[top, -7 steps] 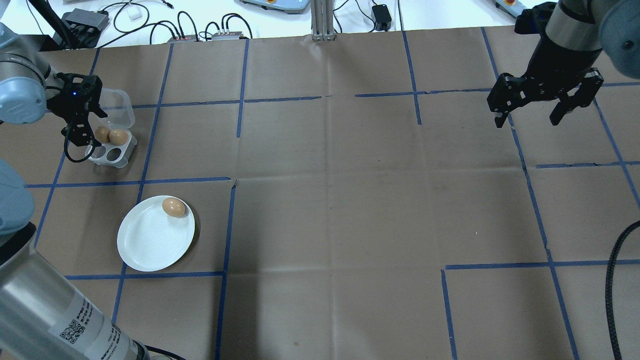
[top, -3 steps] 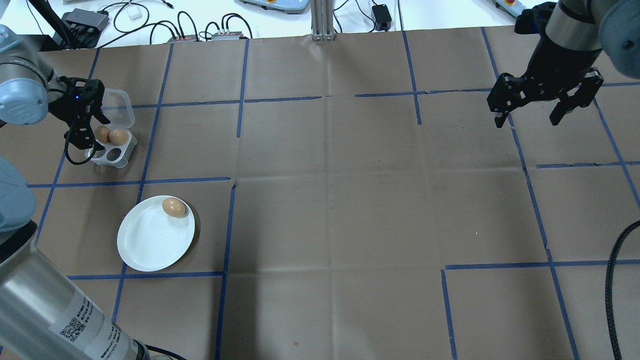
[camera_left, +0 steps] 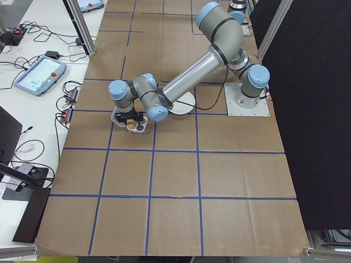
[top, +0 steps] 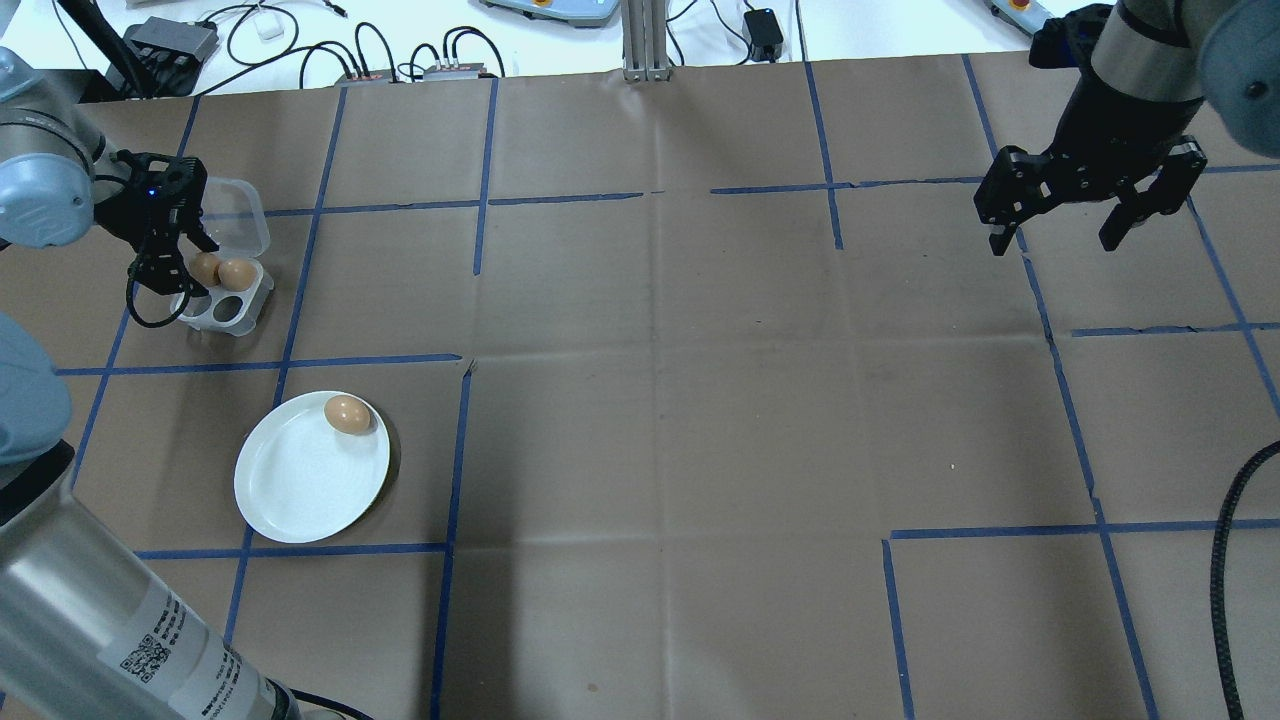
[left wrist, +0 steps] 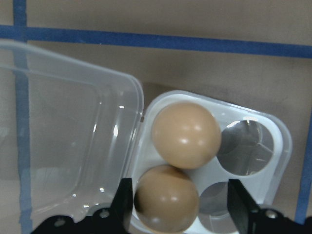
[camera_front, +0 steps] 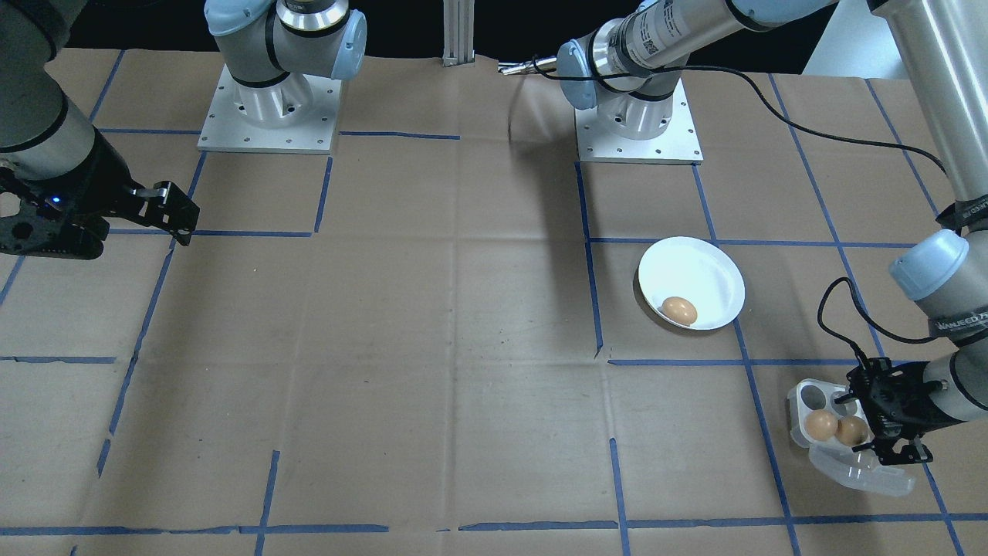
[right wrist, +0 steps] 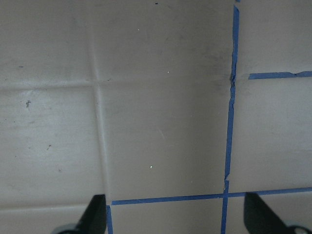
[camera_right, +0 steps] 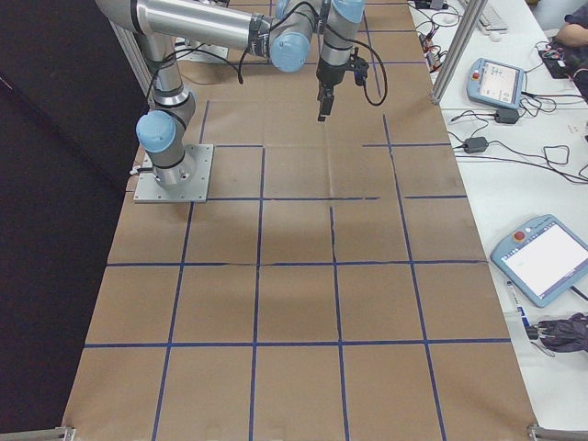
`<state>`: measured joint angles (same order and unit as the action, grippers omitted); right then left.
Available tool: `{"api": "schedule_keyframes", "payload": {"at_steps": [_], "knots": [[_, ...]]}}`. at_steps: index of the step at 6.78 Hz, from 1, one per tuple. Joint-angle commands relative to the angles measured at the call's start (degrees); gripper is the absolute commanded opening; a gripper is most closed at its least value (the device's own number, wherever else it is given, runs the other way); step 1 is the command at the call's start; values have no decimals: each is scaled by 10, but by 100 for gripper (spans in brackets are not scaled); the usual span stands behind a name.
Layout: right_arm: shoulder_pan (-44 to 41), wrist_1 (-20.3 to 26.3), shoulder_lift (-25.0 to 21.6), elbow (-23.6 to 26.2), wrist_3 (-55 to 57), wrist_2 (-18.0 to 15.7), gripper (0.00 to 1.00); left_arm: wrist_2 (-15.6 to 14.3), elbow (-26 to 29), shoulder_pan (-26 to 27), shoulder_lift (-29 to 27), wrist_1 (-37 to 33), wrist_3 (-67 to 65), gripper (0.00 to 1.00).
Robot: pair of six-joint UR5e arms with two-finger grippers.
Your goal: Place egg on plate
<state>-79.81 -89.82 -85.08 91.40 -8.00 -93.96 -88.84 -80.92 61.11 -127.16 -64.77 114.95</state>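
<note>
Eggs wait in the tray (top: 225,300) at the far left, under the left gripper (top: 160,262); one egg (top: 347,414) already lies on the plate (top: 290,490). Close up, open fingers (left wrist: 123,204) sit on both sides of the near egg (left wrist: 165,199), not touching. Right gripper (top: 1085,215) hangs open, empty, far away.

Eggs and white plate, left side of table.
One brown egg (top: 347,414) lies on its side on the round white plate (top: 290,490), just inside the rim on the plate's far-right edge in the overhead view. Two more brown eggs (left wrist: 186,134) (left wrist: 166,198) sit upright in adjoining cups of the clear four-cup egg tray (left wrist: 273,141), lid open; other two cups vacant.
</note>
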Motion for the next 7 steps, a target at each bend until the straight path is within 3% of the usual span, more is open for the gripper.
{"api": "schedule_keyframes", "payload": {"at_steps": [1,5,6,7], "knots": [[0,0,0,0,0,0,100,-1,2,0,0,0,-1,78],[0,0,0,0,0,0,100,-1,3,-1,-7,0,-1,77],[0,0,0,0,0,0,100,-1,3,-1,-7,0,0,70],[0,0,0,0,0,0,100,-4,3,-1,-6,-1,1,57]]}}
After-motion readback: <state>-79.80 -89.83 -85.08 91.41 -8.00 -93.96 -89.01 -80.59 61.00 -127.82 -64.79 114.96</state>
